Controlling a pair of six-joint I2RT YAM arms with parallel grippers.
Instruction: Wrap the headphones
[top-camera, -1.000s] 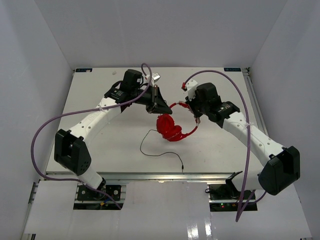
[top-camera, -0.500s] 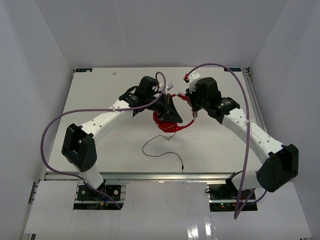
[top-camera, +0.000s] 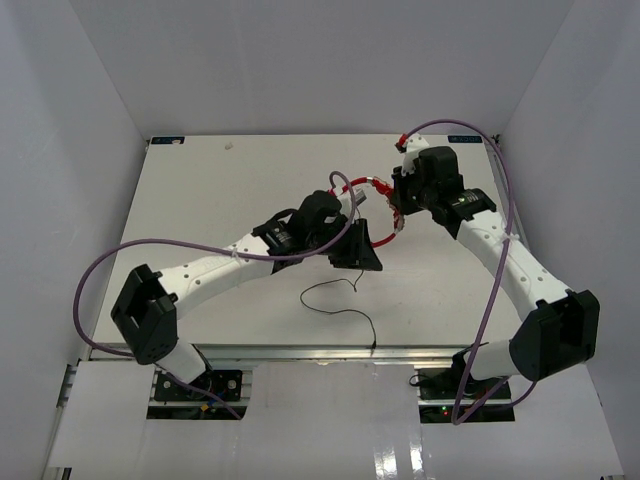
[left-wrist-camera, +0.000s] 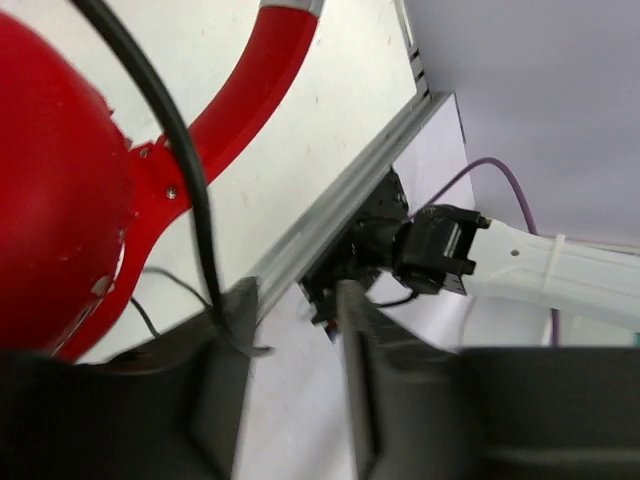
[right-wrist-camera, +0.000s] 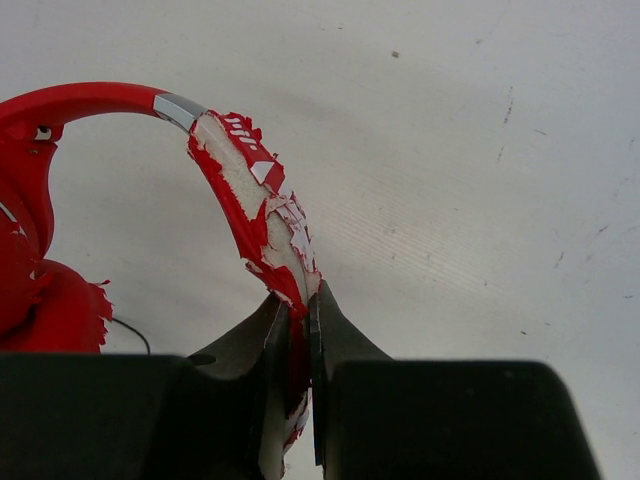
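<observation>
The red headphones (top-camera: 378, 184) are lifted by their headband, whose padding is peeling white (right-wrist-camera: 262, 205). My right gripper (top-camera: 398, 212) is shut on that band (right-wrist-camera: 298, 305). One red earcup (left-wrist-camera: 50, 200) fills the left of the left wrist view. The thin dark cable (left-wrist-camera: 175, 150) runs down from it and rests against one fingertip (left-wrist-camera: 228, 330) of my left gripper (left-wrist-camera: 292, 300). That gripper's jaws stand apart with nothing between them. From above, the left gripper (top-camera: 362, 258) covers the earcups. The rest of the cable (top-camera: 340, 312) trails on the table toward the near edge.
The white table (top-camera: 220, 200) is enclosed by white walls on three sides. A metal rail (top-camera: 300, 350) runs along its near edge. Purple robot cables (top-camera: 110, 265) loop beside both arms. The right arm's base (left-wrist-camera: 430, 250) shows in the left wrist view.
My left arm swung right and nearer, over the earcups, and its jaws opened. My right gripper carried the headband toward the far right. The loose cable stayed trailing on the table.
</observation>
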